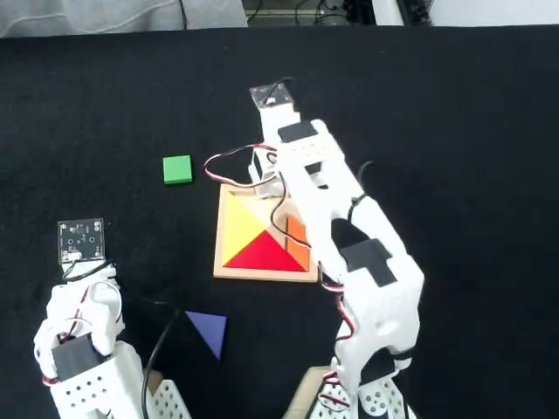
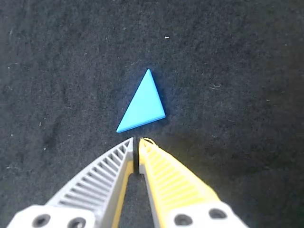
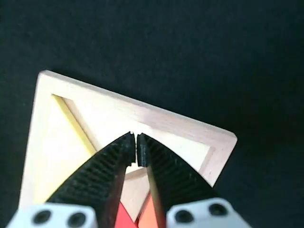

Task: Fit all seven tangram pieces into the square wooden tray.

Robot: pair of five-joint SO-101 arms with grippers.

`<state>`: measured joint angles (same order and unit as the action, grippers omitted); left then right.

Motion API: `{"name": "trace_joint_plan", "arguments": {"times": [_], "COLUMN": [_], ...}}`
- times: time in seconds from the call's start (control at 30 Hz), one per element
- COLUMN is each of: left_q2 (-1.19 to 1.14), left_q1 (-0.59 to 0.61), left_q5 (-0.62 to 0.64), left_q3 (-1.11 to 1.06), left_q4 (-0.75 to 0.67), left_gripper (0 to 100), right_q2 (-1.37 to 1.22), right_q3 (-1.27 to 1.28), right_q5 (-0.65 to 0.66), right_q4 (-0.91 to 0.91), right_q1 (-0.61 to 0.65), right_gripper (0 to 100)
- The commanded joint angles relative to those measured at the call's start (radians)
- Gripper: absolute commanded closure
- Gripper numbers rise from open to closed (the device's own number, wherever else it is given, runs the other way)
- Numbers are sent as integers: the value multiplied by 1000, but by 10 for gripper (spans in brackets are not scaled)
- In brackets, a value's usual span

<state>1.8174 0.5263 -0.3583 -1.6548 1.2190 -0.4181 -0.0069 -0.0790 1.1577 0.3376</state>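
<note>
Probably a lab: black-clothed table, cables behind.

desk: black cloth, matt and kinda fuzzy, with bits of pale lint stuck in it
tray: pale bare wood, smooth, no shine, faint grain on the rim
blue triangle: smooth flat face, matt; can't tell if it's painted wood or plastic
left tool: ribbed plastic fingers, dull finish
right tool: black ribbed plastic, matt
right arm: white plastic shell, smooth, slight sheen
</note>
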Motion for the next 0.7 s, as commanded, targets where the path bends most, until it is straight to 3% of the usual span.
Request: {"name": "trace_joint_plan", "arguments": {"times": [0.0, 0.67], "left_q2": [8, 8], "left_q1": [-15, -15], "left_q5": [-6, -6], "left_q3": [7, 7], "left_q4": [-2, -2], "left_gripper": [966, 966], "right_q2": [-16, 30], "right_q3": [-2, 31], "right_q5": [12, 14], "right_q4": [41, 91], "right_q1": [14, 49], "right_gripper": [988, 988]}}
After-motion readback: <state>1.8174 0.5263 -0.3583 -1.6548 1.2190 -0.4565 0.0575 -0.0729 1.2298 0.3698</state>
